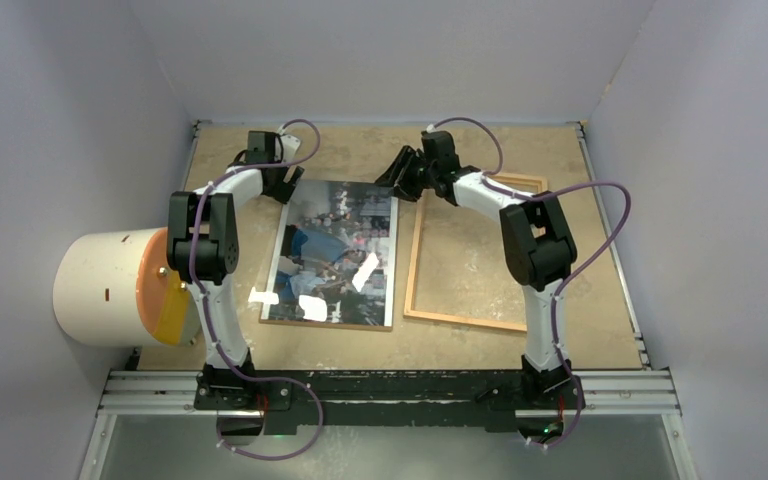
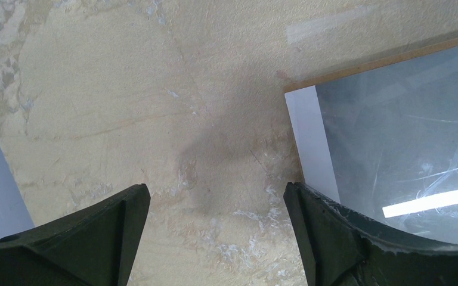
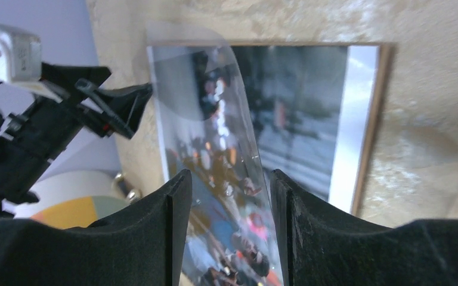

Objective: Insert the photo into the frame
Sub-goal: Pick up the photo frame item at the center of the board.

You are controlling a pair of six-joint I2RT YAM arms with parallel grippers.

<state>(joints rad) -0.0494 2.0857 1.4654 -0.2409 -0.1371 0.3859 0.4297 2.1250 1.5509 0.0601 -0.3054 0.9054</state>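
1. The photo [image 1: 335, 250] lies face up on a brown backing board [image 1: 325, 323], left of centre on the table [image 2: 125, 89]. Its white border shows, and the board's edge peeks out around it.
2. The frame [image 1: 414, 260] lies flat just right of the photo, slightly skewed. The two are not overlapping. The frame's far rail passes under your right arm.
3. Your left gripper [image 2: 214, 190] has its fingers spread wide with nothing between them. It sits over bare table just off the photo's far-left corner.
4. Your right gripper [image 3: 231, 179] is at the photo's far-right corner. Its jaws are part-way apart, with a visible gap.
5. A curled clear sheet [image 3: 214, 137] rises from the photo's surface. Its edge stands in that gap, close to one finger. It is not pinched.
6. A white cylinder [image 1: 100, 285] with an orange-yellow face sits at the table's left side.
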